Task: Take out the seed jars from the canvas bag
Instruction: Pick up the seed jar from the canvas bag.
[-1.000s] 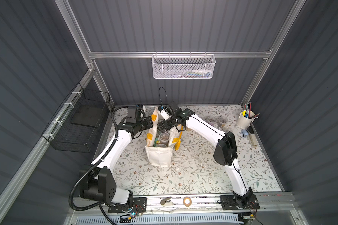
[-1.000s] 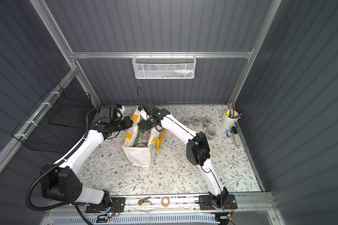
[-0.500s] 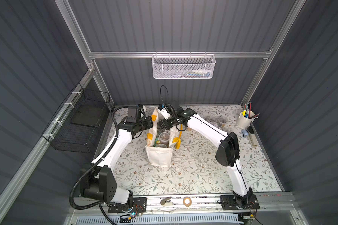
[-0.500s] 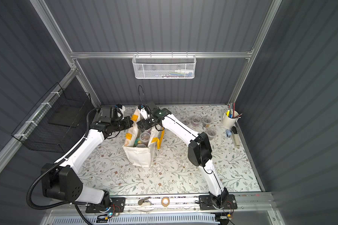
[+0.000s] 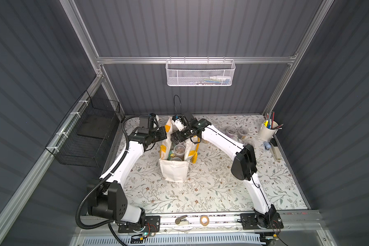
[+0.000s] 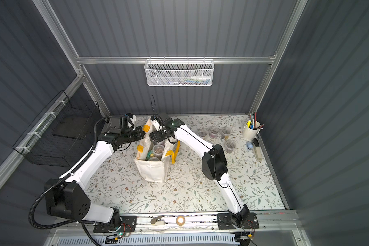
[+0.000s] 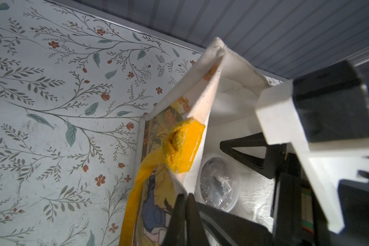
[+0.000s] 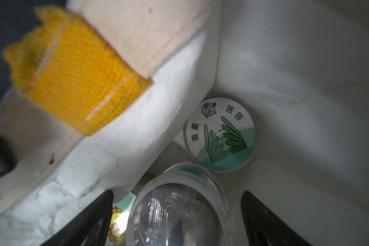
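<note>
The floral bench carries the canvas bag, which stands open just below and left of centre in both top views. At the bag's upper-left rim, the left end effector is pinched tight on the canvas edge. The right end effector reaches into the bag's mouth, spread wide around a clear-lidded jar without visibly gripping it. A green-lidded jar sits just beside that one. Other seed jars stand on the bench toward the upper right.
</note>
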You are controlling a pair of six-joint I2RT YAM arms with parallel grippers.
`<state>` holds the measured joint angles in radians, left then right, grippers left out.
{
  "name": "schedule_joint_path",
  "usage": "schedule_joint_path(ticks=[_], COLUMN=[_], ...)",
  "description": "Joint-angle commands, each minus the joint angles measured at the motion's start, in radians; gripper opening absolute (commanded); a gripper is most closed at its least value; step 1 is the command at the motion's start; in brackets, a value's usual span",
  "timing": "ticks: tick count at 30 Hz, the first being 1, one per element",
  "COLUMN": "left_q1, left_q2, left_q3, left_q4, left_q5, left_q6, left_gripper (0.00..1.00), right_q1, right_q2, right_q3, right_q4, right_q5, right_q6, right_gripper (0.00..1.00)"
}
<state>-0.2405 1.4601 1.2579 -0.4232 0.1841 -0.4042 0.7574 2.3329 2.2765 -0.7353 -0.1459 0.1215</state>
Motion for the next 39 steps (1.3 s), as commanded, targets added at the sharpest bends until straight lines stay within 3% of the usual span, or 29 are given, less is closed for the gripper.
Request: schedule_joint_path(ticks=[1, 16, 21, 39], left_q1=[0.001, 0.001, 0.001, 0.001], left_q2=[0.008, 0.007, 0.01, 0.009], left_q3=[0.025, 0.013, 0.014, 0.012], left_q4=[0.0, 0.011, 0.014, 0.018], left_q5=[0.019, 0.02, 0.024, 0.021], left_q6=[0.007, 0.004, 0.0, 0.001], left_gripper=[0.0, 0.0, 0.0, 0.0], right_q1=[-0.016, -0.016, -0.014, -0.04], right_q2=[0.039, 0.074, 0.059, -0.109], right_q3=[0.019, 0.06, 0.033, 0.041], right_q4=[-0.041, -0.145, -0.146, -0.115], right_q5=[0.029, 0.009, 0.015, -0.028], right_q6=[0.051, 0.042, 0.041, 0.047], right_gripper=[0.91, 0.83, 0.72, 0.7])
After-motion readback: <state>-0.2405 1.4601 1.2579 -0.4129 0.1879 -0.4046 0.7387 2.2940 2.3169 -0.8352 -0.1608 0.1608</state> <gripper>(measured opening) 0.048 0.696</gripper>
